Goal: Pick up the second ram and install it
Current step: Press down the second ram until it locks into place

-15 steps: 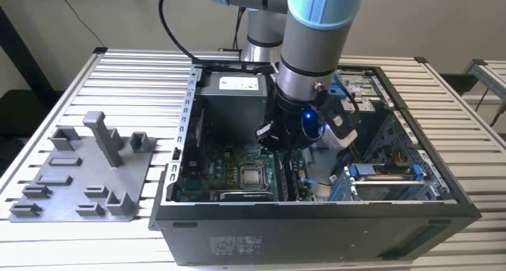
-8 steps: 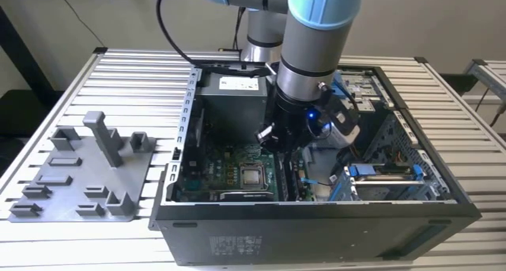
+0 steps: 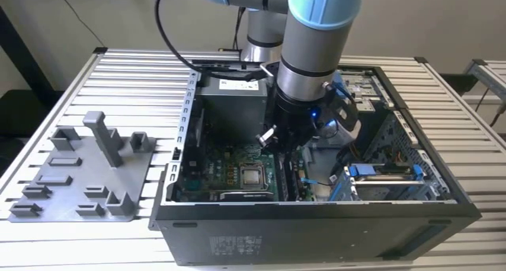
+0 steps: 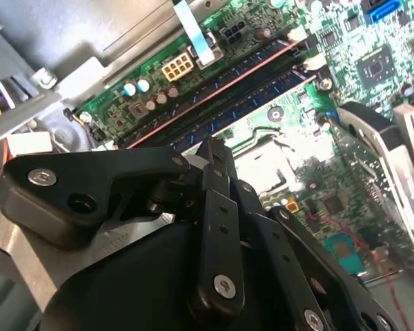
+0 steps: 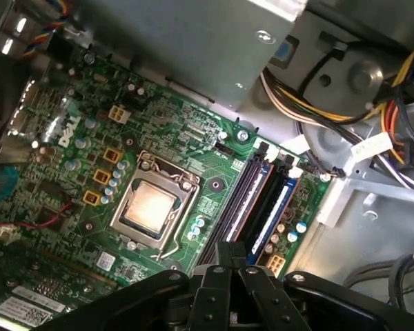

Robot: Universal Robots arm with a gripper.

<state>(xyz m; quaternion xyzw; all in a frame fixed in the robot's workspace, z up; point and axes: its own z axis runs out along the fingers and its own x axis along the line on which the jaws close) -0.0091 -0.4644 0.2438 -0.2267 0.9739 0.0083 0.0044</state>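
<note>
The arm reached down into the open computer case, which lay on its side on the slatted table. The gripper hung low over the green motherboard, just to the exterior view's right of the square metal processor and in front of the grey power-supply box.

In the first wrist view the gripper had its black fingers drawn together until the tips met. They sat right at the near end of the bank of memory slots, and I could make out nothing pinched between them. The second wrist view showed the same clenched gripper, its tips close over the slot rows.

A thin dark stick stood on edge in one of those slots, its top edge catching a pale pink light. I took it for the second ram, though from that angle I could not be sure which stick it was. In the second wrist view the second ram ran as a narrow line between two dark slot rows.

Off to the exterior view's left, well apart from the case, the grey fixture plate lay flat on the table with its pegs upright.
</note>
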